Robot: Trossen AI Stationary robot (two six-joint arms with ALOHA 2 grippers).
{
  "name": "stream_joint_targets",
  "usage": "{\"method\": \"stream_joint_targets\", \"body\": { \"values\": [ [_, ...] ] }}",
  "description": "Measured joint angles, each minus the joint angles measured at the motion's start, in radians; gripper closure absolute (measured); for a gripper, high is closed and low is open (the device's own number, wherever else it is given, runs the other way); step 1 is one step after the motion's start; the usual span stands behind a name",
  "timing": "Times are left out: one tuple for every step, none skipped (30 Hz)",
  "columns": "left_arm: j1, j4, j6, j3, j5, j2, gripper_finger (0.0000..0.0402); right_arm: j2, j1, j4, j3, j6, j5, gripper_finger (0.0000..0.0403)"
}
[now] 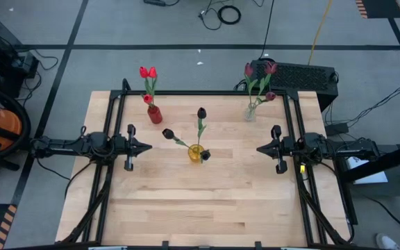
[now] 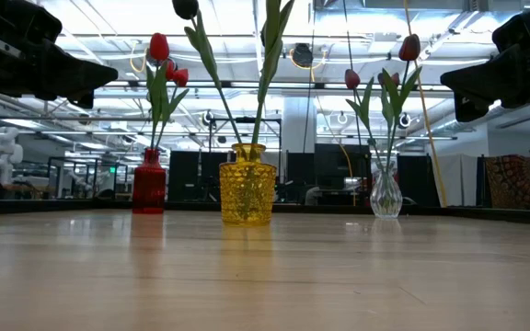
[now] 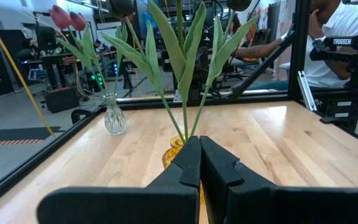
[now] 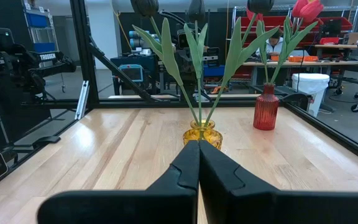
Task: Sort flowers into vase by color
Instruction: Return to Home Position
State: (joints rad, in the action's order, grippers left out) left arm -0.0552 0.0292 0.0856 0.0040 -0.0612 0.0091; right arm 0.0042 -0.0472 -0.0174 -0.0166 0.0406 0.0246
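Three vases stand on the wooden table. A red vase [image 1: 154, 114] at the far left holds bright red tulips [image 1: 148, 73]. In the middle, a yellow vase [image 1: 196, 153] carries black tulips [image 1: 201, 112]. A clear glass vase [image 1: 250, 113] at the far right has dark maroon tulips [image 1: 259, 69]. All stems stick into the vase mouths. My left gripper [image 1: 148, 146] waits shut at the table's left side, pointing level toward the yellow vase. My right gripper [image 1: 259, 148] waits shut at the right side, facing it. Neither touches anything.
A black frame rail [image 1: 200, 92] runs around the table's far and side edges. A person [image 3: 347, 37] sits beyond the table in the left wrist view. Bare wood [image 1: 200, 208] lies between the vases and the near edge.
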Motion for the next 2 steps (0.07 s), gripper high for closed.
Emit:
{"method": "stream_joint_targets", "body": {
  "values": [
    [0.0, 0.0, 0.0, 0.0, 0.0, 0.0, 0.0398, 0.0, 0.0, 0.0, 0.0, 0.0, 0.0, 0.0403],
    [0.0, 0.0, 0.0, 0.0, 0.0, 0.0, 0.0398, 0.0, 0.0, 0.0, 0.0, 0.0, 0.0, 0.0403]
  ]
}}
